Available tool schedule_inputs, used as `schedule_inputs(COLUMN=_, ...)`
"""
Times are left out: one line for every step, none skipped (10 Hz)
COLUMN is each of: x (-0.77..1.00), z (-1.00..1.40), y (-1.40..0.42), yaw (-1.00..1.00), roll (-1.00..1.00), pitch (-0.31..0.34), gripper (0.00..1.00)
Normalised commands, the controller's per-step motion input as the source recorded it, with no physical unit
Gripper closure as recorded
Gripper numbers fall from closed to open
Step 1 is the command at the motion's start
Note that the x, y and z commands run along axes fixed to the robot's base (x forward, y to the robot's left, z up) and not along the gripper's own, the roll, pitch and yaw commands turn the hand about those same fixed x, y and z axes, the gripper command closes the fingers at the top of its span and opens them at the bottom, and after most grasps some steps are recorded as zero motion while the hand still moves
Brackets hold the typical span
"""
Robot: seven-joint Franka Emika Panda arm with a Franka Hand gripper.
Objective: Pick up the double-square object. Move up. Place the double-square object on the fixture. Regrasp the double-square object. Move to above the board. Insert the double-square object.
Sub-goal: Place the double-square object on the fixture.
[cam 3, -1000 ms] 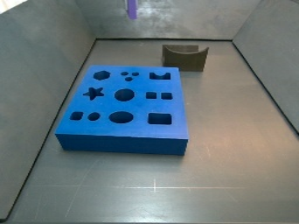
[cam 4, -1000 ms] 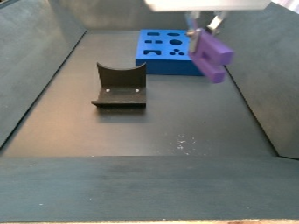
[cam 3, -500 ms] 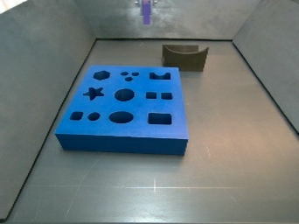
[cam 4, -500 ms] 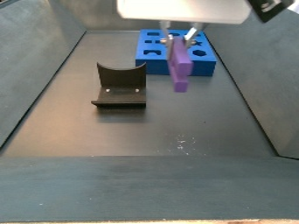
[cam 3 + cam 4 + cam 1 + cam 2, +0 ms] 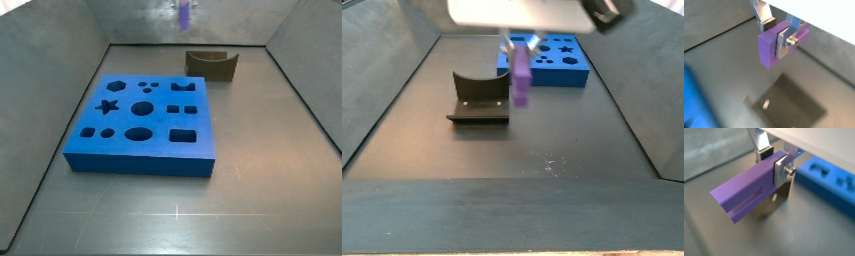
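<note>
One piece held: the double-square object, light purple, is clamped between the two silver fingers of the tool and hangs clear of the tabletop.
Tool state: the fingers are closed on the double-square object in both wrist views; a dark pad shows on the far finger, and a screw head shows on the near plate.
Tool position: high in the workspace; in a side view the tool sits under a large blurred pale body at the upper edge, and the purple piece hangs below it, just beside the fixture and in front of the board.
Piece attitude: in a side view it appears narrow and upright; in a wrist view its broad face shows, with a long slot along it.
Other side view: the piece is a small blurred purple streak near the top edge, above and left of the fixture.
Fixture: dark brown holder with a curved notch on top, standing on the tabletop, apart from the board; in a wrist view a dark shape lies below the piece, too blurred to name with certainty.
Board: bright blue slab lying flat, with star, round, hexagon and square holes; a blurred blue part shows in a wrist view.
</note>
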Motion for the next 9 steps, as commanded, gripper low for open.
schedule_inputs(x=1.00, z=0.56, y=-0.61, yaw=-0.07, roll=-1.00, pitch=0.068, gripper=1.00)
schedule_inputs(x=0.91, z=0.42, y=-0.42, yaw=-0.08, roll=-1.00, pitch=0.073, gripper=1.00)
schedule_inputs(x=0.76, z=0.23, y=-0.26, yaw=-0.08, roll=-1.00, pitch=0.074, gripper=1.00)
schedule_inputs(x=0.64, z=0.10, y=-0.14, yaw=-0.09, roll=-1.00, pitch=0.077, gripper=1.00)
schedule_inputs(x=0.52, z=0.05, y=-0.05, yaw=-0.10, roll=-1.00, pitch=0.092, gripper=1.00)
schedule_inputs(x=0.44, z=0.02, y=0.00, yaw=-0.10, roll=-1.00, pitch=0.105, gripper=1.00)
schedule_inputs(x=0.34, z=0.00, y=0.03, yaw=-0.12, roll=-1.00, pitch=0.115, gripper=1.00)
schedule_inputs(x=0.27, z=0.00, y=0.03, yaw=-0.13, roll=-1.00, pitch=0.121, gripper=1.00)
schedule_inputs(x=0.22, z=-0.01, y=0.04, yaw=-0.14, roll=-0.96, pitch=0.123, gripper=1.00)
